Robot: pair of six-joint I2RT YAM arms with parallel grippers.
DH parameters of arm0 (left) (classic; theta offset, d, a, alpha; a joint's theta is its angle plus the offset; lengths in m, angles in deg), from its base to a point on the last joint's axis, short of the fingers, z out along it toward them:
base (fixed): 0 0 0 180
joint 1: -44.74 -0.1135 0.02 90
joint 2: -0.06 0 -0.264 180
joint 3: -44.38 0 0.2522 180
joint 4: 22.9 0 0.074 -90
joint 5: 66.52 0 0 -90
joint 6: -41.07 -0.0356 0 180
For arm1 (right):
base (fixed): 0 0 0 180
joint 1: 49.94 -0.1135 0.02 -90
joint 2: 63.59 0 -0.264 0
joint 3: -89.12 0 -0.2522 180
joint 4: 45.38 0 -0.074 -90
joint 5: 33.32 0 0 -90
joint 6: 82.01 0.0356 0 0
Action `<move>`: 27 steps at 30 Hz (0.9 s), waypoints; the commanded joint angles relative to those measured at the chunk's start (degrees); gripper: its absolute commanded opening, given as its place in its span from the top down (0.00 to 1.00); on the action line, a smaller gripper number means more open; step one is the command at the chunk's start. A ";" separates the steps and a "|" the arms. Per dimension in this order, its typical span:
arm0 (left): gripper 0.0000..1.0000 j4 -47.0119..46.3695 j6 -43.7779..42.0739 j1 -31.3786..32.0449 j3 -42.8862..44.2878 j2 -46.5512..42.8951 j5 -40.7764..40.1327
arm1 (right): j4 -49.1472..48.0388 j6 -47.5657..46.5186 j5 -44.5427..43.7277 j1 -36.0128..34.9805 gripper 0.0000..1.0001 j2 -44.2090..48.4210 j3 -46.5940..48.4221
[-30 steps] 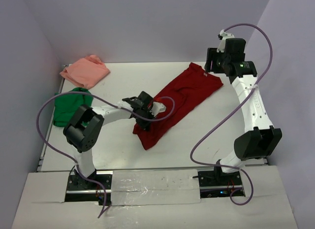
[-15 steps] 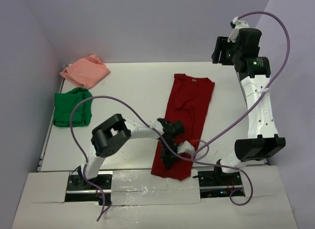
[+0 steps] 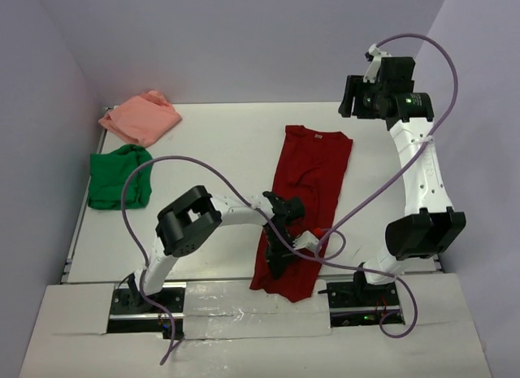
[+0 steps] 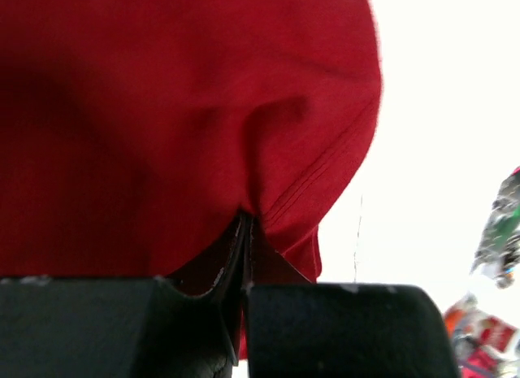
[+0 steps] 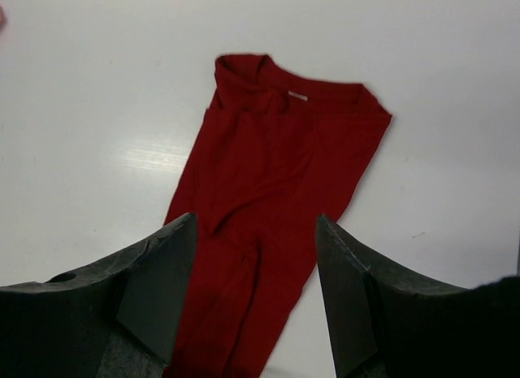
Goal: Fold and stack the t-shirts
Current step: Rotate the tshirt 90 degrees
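Between the clenched fingers of the left gripper [image 4: 246,228] sits a pinch of the dark red t-shirt [image 4: 162,110], taken close to a stitched edge. This gripper is low over the near part of the shirt. The shirt lies in a long, narrow strip on the white table [image 3: 211,150], collar at the far end and hem reaching the near edge. The right gripper [image 5: 256,232] hangs above the far right side with its jaws released and wide apart. The green t-shirt [image 3: 114,176] and pink t-shirt [image 3: 140,116] lie folded at the far left, well apart from the red one.
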 commanded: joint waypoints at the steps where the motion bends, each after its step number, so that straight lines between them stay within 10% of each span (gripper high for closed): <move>1: 0.93 -1.31 6.00 -4.59 -0.36 -3.24 -0.36 | -1.56 -1.16 0.86 0.36 0.33 -2.11 -3.63; 13: 0.31 -20.50 17.96 -16.03 0.78 -17.39 -14.69 | -9.83 -4.32 -1.51 -3.59 0.44 -4.65 -18.23; 17: 0.29 -20.57 20.24 -17.26 1.75 -19.59 -14.52 | -11.84 -4.15 -1.34 -4.03 0.62 -6.85 -20.16; 19: 0.29 -23.29 22.09 -19.19 -0.44 -22.22 -15.83 | -12.11 -4.06 -1.52 -4.47 1.00 -8.96 -20.17; 27: 0.30 -42.79 28.51 -27.36 -13.34 -36.01 -30.58 | -13.96 -3.80 -6.70 -5.18 1.00 -20.19 -17.89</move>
